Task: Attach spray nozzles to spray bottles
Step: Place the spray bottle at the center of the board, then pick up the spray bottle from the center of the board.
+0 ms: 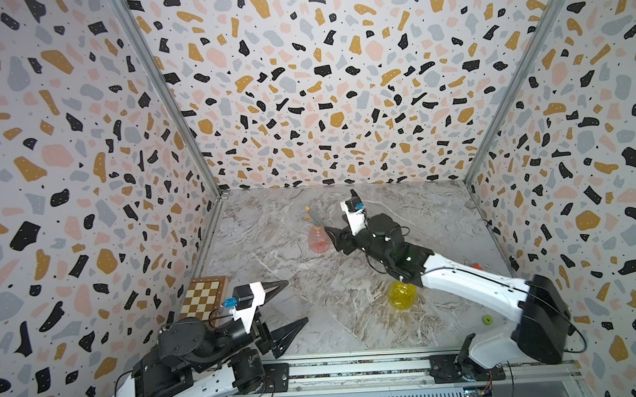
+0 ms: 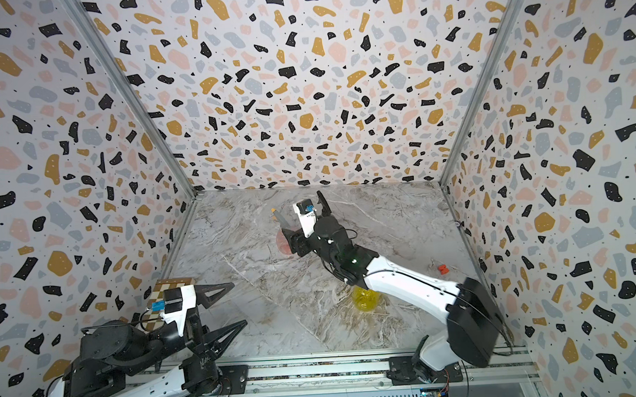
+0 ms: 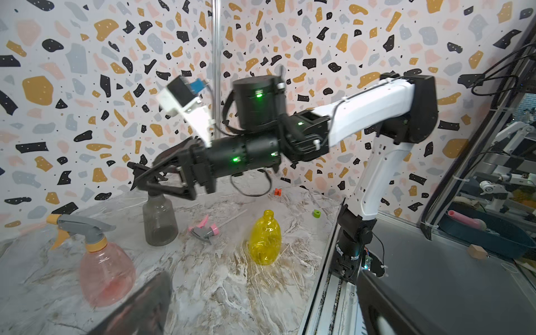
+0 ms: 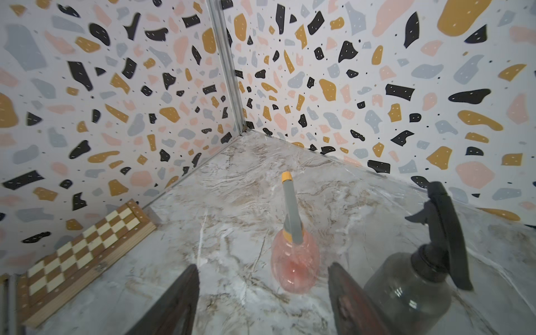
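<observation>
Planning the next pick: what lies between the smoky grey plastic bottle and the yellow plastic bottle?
A loose grey-and-pink plastic trigger nozzle lies there, touching neither the smoky grey translucent bottle nor the yellow translucent bottle; the left wrist view shows it.

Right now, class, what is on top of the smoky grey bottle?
The black nozzle sits on the grey bottle. Its collar covers the neck, so the threads and mouth cannot be seen.

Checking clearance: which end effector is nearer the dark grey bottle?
Right. The right end effector hangs open just beside the top of the dark grey bottle; the left end effector sits open far off, near the chessboard.
</observation>
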Controlling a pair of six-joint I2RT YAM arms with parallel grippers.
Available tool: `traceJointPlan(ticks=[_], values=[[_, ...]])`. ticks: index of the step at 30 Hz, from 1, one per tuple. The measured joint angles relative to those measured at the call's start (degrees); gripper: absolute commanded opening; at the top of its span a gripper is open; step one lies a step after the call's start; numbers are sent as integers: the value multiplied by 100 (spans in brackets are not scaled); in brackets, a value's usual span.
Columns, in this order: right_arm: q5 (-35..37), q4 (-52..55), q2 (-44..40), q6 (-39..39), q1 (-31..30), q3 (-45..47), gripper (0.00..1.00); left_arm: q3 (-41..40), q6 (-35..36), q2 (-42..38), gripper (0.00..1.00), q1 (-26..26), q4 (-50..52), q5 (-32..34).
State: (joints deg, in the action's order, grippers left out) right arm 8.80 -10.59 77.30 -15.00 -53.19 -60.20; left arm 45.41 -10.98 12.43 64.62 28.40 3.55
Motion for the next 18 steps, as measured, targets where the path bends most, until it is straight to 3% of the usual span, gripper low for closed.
traceJointPlan(ticks=[9,13,18], values=[[776,2549,-2658,-953,-127,1602,70,-933,-776,-212,99,0,-369,706],[846,3254,-2983,-1178,-26,1829,68,-1182,-1047,-238,99,0,-442,857],[643,3460,-2802,-1224,437,2116,61,-1207,-1226,-153,99,0,-538,883]])
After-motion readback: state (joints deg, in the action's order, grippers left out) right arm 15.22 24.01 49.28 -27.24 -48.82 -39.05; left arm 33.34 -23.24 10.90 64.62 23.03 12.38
